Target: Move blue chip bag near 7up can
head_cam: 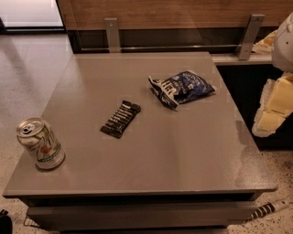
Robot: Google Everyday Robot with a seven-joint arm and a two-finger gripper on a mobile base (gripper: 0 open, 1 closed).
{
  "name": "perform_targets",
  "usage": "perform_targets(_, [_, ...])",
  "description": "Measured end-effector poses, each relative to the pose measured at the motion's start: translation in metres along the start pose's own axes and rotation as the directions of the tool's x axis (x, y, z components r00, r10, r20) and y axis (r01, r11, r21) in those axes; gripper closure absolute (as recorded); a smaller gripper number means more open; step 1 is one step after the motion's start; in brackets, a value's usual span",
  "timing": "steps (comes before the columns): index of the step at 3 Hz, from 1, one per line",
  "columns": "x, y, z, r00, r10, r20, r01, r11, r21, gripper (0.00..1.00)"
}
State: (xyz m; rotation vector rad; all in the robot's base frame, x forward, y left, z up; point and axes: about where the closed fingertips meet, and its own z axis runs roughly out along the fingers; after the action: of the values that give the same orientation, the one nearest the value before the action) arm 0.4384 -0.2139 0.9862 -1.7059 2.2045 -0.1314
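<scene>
A grey worktop (183,151) fills most of the view. It is smooth and a bit shiny.

The blue chip bag (183,87) lies flat on the worktop, toward the back and the right side. It is dark blue and crumpled, with big white letters on its left part. Nothing is touching it.

The 7up can (40,144) stands on its bottom near the front left corner of the worktop. It is white and pale green, and its silver top faces up. The can and the bag are well apart, almost at opposite corners.

A black bar wrapper (120,119) with white stripes lies between them, near the middle of the worktop. It touches neither the can nor the bag.

The gripper (274,107) is at the far right of the view. It looks pale yellow and white, and part of it is cut off by the edge. It hangs out past the right side of the worktop, not over it. It is to the right of the bag and apart from it. I cannot tell if the gripper is wide or narrow.

Behind the worktop is a brown wooden wall (174,11) with two grey metal posts, one on the left (112,34) and one on the right (249,34). A speckled floor (27,68) shows on the left.
</scene>
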Motion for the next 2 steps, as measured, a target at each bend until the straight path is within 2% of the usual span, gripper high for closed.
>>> perform_targets(1, [0.0,0.0,0.0,1.0,0.0,0.0,0.0,1.0,0.0,0.0])
perform_targets(2, [-0.004,-0.016,0.003,0.999,0.004,0.044,-0.005,0.9996,0.026,0.0])
